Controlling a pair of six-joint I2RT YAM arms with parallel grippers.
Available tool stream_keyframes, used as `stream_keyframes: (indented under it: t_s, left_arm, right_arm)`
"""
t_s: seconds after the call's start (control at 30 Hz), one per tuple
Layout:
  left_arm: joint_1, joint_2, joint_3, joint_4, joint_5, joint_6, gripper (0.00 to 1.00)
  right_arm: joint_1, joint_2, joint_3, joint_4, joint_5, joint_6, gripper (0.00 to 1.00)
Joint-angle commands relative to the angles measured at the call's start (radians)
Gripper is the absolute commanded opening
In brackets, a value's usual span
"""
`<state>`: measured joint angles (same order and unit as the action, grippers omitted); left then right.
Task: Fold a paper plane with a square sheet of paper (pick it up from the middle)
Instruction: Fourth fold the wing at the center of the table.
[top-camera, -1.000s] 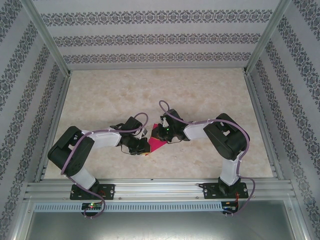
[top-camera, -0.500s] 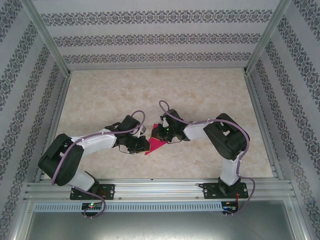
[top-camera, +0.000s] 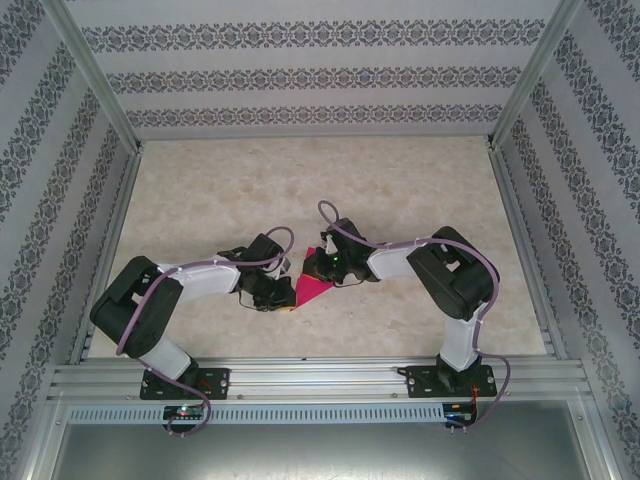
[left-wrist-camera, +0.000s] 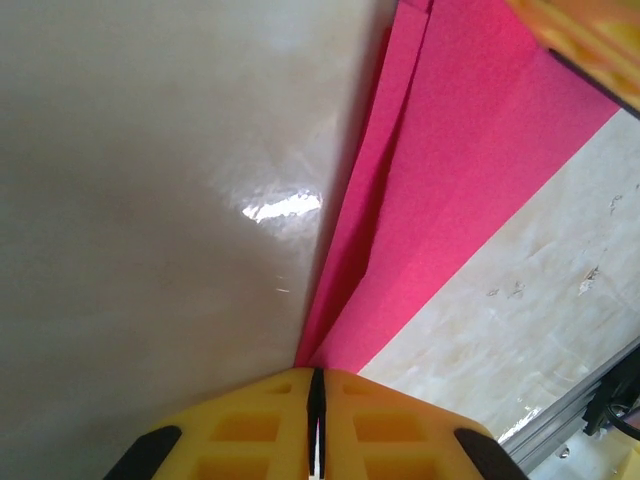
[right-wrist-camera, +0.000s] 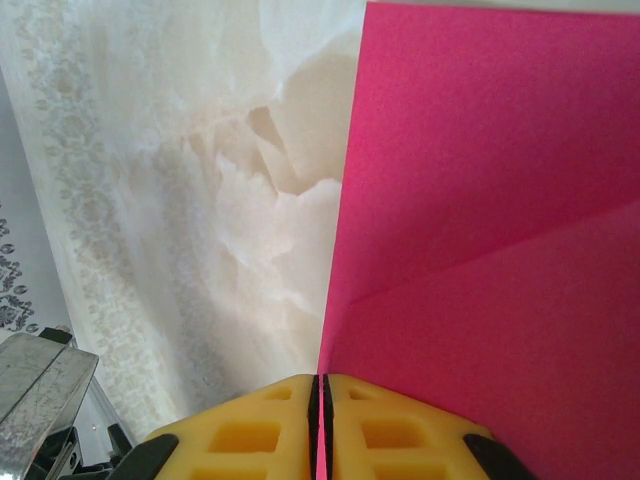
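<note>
Marbled worktop (top-camera: 400, 200), patterned walls around it. Near its middle, right jaws are closed on an edge of the part-folded paper (top-camera: 312, 291) and left jaws are slightly open at its corner. Uneven pulling could tear it or skew the crease.

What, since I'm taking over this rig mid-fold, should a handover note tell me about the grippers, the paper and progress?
Left gripper: slightly open at a pointed corner of the pink paper.
Right gripper: shut on the opposite edge of the same paper.
Paper: held by the right gripper only over the near middle of the table; whether it touches the surface is unclear.
Done: folding has begun. Overlapping layers show in the left wrist view and a diagonal fold line in the right wrist view.
Left: it is not yet a slim dart, so the remaining folds and the centre crease probably need doing.
</note>
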<state>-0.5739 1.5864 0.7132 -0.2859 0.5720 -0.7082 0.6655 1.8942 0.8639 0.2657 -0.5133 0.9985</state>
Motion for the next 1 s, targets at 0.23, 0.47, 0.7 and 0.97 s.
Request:
stream_keyframes:
  t_s: [0.23,0.47,0.7,0.97]
  left_arm:
    - [0.004,-0.059,-0.072,-0.117,-0.006,-0.023,0.11]
    - [0.005,-0.213,-0.018,-0.147,-0.019,-0.017,0.11]
    - [0.009,-0.117,0.090,-0.080,0.006,0.013,0.12]
    - [0.008,0.049,0.121,-0.008,0.006,0.037,0.14]
  right_arm:
    - [0.005,0.073,-0.036,-0.120,0.084,-0.016,0.14]
    - [0.010,0.066,-0.039,-0.124,0.095,-0.009,0.14]
    - [0.012,0.065,-0.047,-0.115,0.098,-0.001,0.14]
    - [0.011,0.059,-0.051,-0.097,0.092,0.003,0.14]
